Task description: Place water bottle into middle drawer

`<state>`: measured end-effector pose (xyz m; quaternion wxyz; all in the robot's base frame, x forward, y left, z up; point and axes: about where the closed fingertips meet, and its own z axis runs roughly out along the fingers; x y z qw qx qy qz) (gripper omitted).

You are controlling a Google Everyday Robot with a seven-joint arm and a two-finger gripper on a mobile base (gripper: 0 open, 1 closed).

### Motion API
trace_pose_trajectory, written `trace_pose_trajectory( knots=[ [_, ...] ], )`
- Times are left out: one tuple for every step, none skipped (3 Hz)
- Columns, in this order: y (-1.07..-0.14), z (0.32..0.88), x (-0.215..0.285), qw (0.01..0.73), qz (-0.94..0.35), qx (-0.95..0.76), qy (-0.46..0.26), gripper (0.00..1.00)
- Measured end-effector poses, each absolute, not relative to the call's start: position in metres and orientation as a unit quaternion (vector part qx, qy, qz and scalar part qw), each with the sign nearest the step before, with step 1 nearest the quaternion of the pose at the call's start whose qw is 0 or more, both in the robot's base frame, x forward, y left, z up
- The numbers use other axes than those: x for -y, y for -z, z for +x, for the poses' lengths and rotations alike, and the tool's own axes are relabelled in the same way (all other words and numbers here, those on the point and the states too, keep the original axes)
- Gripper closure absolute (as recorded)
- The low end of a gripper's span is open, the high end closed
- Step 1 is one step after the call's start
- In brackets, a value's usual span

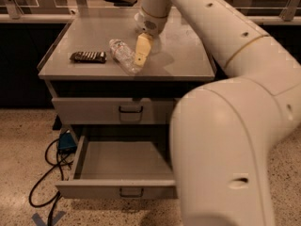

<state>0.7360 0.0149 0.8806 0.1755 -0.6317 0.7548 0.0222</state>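
The water bottle (120,52) lies on its side on the grey cabinet top (183,55), cap end toward the back left. My gripper (139,59) hangs down from the arm's wrist (153,13) and sits right at the bottle's right side, over its lower end. The middle drawer (117,188) is pulled out below the cabinet front, and its inside shows nothing in it. The drawer above it (94,111) is shut.
A dark flat snack packet (88,56) lies on the cabinet top left of the bottle. My large arm link (225,145) fills the right foreground and hides the drawers' right side. A blue box (66,142) and black cables (44,178) lie on the floor at left.
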Motion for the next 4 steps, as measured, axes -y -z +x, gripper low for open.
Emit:
trace_pose_trajectory(
  knots=[
    [-0.844,0.734,-0.007,0.241,-0.616,-0.743,-0.104,0.0],
    [-0.853,0.744,0.004,0.291,-0.591,-0.744,-0.114,0.0],
    [-0.853,0.744,0.004,0.291,-0.591,-0.744,-0.114,0.0],
    [-0.848,0.747,-0.009,0.307,-0.59,-0.735,-0.132,0.0]
  ],
)
